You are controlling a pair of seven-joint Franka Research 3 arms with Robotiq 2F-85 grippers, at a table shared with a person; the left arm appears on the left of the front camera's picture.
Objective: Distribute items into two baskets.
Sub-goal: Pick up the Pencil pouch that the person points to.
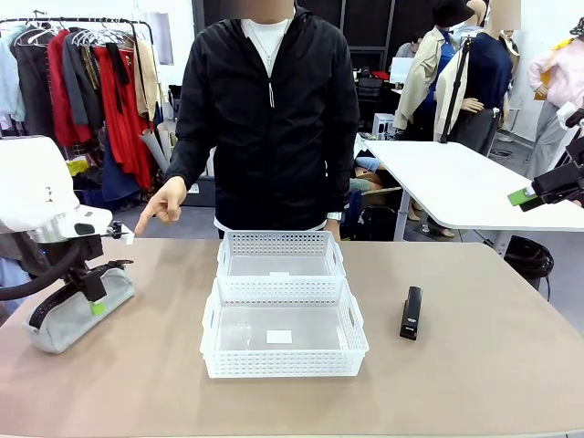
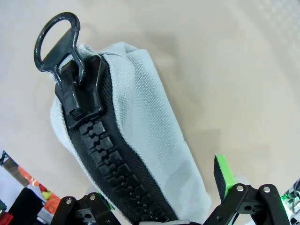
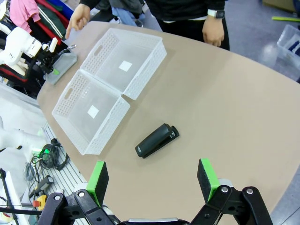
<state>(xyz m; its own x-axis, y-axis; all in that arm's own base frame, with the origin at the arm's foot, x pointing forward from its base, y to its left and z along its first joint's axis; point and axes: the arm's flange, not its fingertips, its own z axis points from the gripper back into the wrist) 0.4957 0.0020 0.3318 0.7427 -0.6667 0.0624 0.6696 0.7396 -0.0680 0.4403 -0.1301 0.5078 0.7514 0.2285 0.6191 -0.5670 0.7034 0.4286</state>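
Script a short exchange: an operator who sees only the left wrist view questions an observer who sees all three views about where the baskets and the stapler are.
Operator: My view shows the bag up close. Where are the baskets?
Observer: The baskets stand mid-table, end to end, one nearer the robot and one nearer the person, to the right of the bag.
Operator: And the stapler?
Observer: The stapler lies flat on the table, right of the nearer basket and apart from it.
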